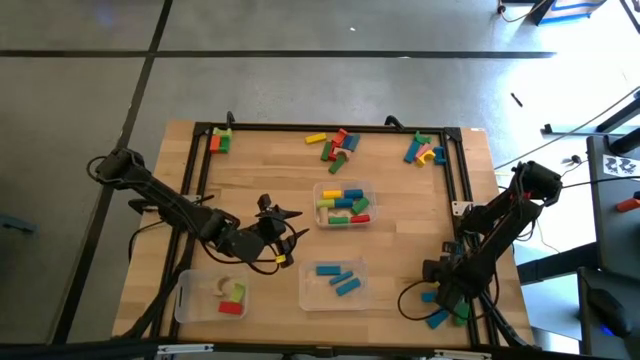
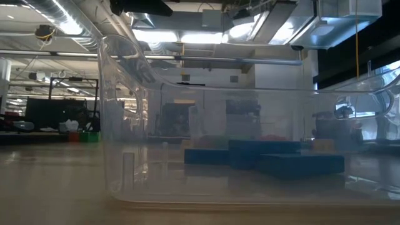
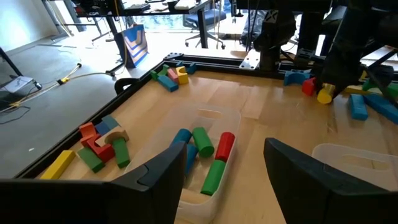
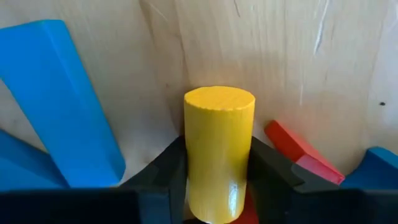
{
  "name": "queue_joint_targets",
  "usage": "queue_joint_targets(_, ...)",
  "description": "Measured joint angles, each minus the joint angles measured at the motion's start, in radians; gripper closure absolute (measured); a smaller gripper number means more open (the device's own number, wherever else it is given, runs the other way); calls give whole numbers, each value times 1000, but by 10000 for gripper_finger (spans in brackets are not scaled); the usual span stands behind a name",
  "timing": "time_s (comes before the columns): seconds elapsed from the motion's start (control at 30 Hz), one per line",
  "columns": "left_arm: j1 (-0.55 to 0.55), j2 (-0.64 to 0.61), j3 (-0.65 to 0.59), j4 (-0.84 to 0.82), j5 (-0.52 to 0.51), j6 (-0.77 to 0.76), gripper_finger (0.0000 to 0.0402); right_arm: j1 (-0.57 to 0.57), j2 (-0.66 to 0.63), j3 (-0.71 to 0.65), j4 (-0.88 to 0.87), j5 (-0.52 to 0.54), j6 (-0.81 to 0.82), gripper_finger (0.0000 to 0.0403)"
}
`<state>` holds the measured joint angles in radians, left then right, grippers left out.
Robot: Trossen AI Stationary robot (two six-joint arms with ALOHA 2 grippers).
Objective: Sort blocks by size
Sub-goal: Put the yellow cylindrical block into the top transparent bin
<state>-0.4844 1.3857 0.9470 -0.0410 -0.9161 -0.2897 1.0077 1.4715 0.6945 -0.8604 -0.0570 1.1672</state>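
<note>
Oddly, only the wrist views reveal the yellow wooden cylinder block, standing between the right gripper fingers, which press both its sides near the table's front right corner; overhead the arm hides it. The left gripper hangs half open over a clear plastic tray

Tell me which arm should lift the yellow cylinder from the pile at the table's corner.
The right. Its gripper already has the yellow cylinder between its jaws, amid blue and red blocks. The left gripper hovers mid-table, open and empty, far from that pile.
</note>
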Motion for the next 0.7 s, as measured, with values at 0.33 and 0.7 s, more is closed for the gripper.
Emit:
queue_joint_targets(0.33, 0, 0, 0, 0, 0, 2, 192, 0, 5, 68, -21, 58, -20, 259)
queue_joint_targets(0.7, 0, 0, 0, 0, 0, 2, 192, -101, 5, 254, -149, 216, -179, 261)
